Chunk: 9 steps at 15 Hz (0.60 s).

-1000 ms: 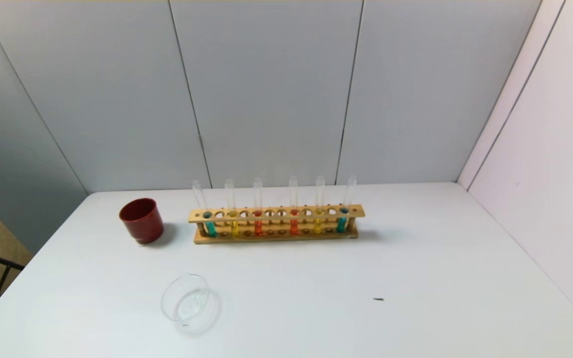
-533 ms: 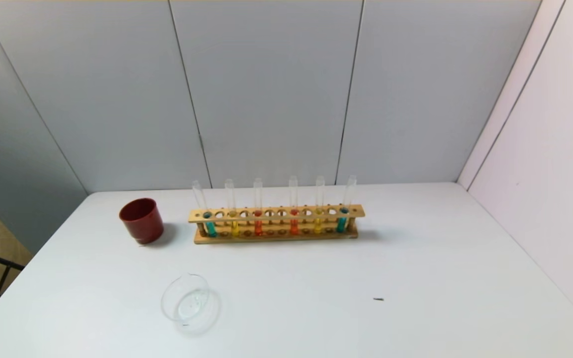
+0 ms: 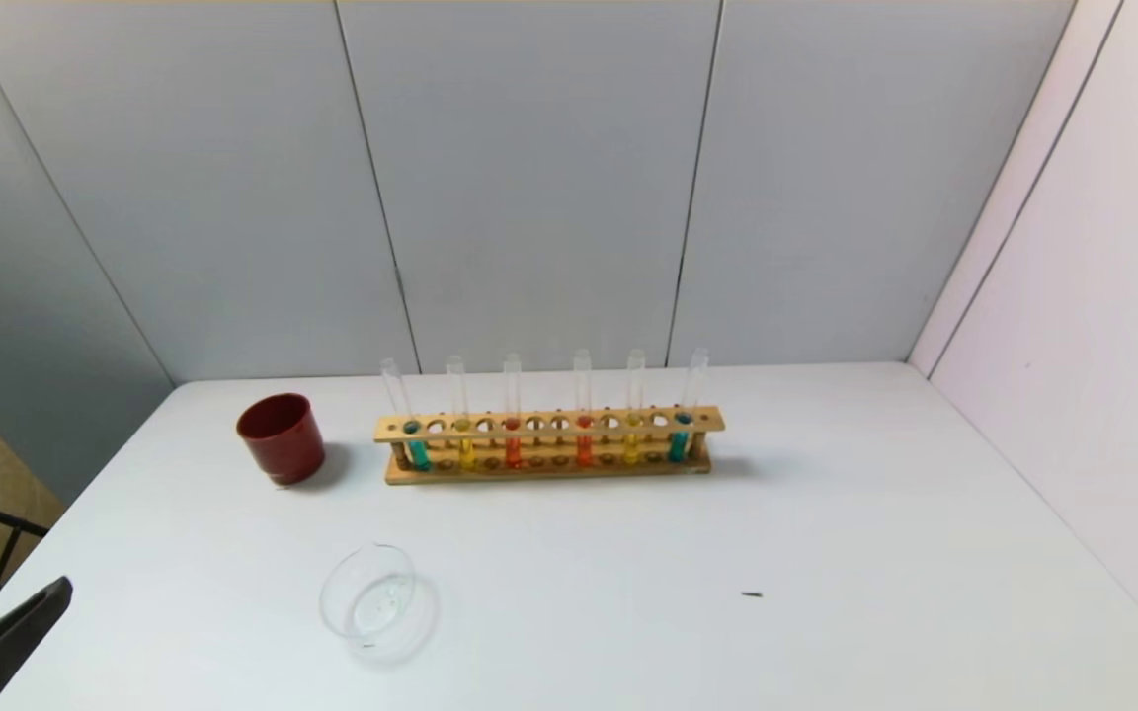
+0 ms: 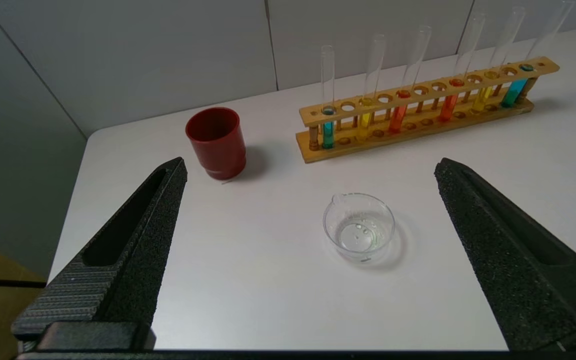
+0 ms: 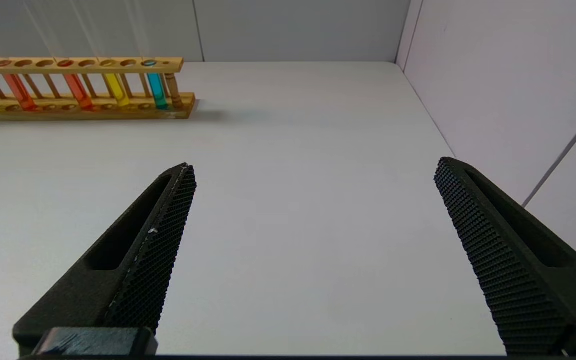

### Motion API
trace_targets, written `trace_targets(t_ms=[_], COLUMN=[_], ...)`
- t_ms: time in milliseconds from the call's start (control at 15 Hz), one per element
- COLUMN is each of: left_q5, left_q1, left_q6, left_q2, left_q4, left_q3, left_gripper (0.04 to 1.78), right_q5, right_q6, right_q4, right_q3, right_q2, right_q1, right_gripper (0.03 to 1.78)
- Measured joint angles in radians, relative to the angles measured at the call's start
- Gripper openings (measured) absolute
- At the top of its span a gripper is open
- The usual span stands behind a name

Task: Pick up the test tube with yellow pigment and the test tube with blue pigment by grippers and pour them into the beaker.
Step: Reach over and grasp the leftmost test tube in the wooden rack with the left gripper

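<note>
Test tubes stand upright in the wooden rack [image 3: 549,444], which serves as the landmark here: six glass tubes held in its holes so their liquid stays put and their open tops stay reachable from above. Two hold blue pigment, one at each end of the rack, and the test tube with blue pigment [image 4: 328,95] at the end nearest the red cup [image 3: 281,437] is probably the easier reach for the left arm. Just inward of it is a test tube with yellow pigment [image 4: 370,90], with a second yellow one near the far end; orange-red tubes fill the middle. The beaker [image 3: 369,598] sits well in front of the rack's cup end, apart from everything, its wide mouth open for pouring; a few clear droplets seem to lie in it, though the glass makes that hard to judge. The left gripper [image 4: 308,175] hovers in front of the beaker, facing the rack, its fingers spread wide and holding nothing, and only a dark tip of it shows at the head view's lower corner. The right gripper [image 5: 313,170] waits in front of the rack's other end, jaws likewise wide apart and empty, so no tube has been lifted yet
</note>
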Motion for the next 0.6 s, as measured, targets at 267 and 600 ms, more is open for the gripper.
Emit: trace_targets(t_ms=[267,600], left_q5=[-0.005,-0.004], left_q1=[-0.02,-0.075], left_q6=[0.014,0.009], left_q2=[0.236,0.507], left_q4=[-0.16,-0.389], left_q3=[-0.043,-0.089], left_gripper=[1.75,1.75], right_q5=[0.0,0.0], right_q6=[0.0,0.0], right_q4=[0.0,0.0], right_q3=[0.0,0.0], right_q2=[0.0,0.0], right_q1=[0.0,0.0], right_gripper=[1.74,1.74])
